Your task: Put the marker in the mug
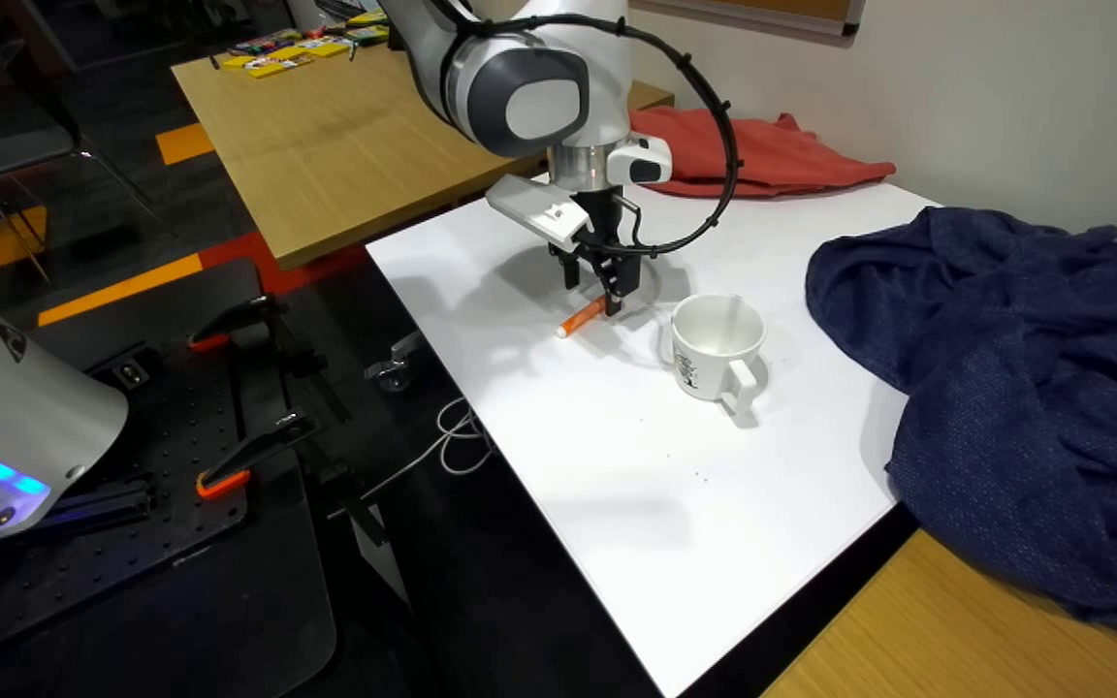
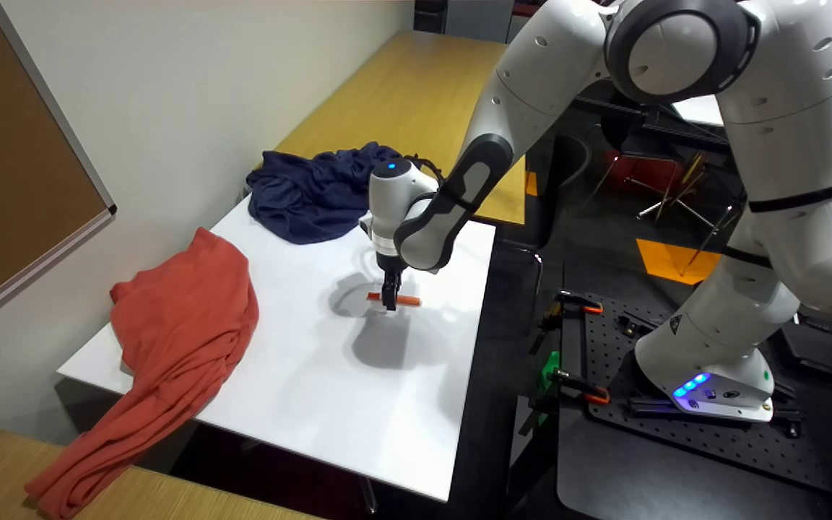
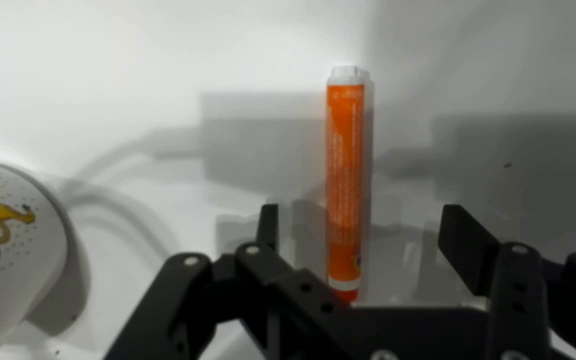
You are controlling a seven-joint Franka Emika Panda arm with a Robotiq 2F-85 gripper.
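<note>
The orange marker lies flat on the white table in both exterior views (image 1: 580,319) (image 2: 409,300). In the wrist view the marker (image 3: 345,165) points up and down the picture, white end at the top, and the gripper's body hides the tip of its red end. My gripper (image 3: 360,239) is open, with one finger on each side of the marker and touching neither side there. In both exterior views the gripper (image 1: 592,295) (image 2: 390,305) is low over the marker. The white mug (image 1: 711,368) stands upright beside it; its side shows in the wrist view (image 3: 13,250).
A dark blue cloth (image 1: 1024,388) and a red cloth (image 1: 762,155) lie on the white table (image 1: 617,543). A wall with a corkboard (image 2: 19,152) runs along one side. In an exterior view the arm (image 2: 430,231) hides the mug.
</note>
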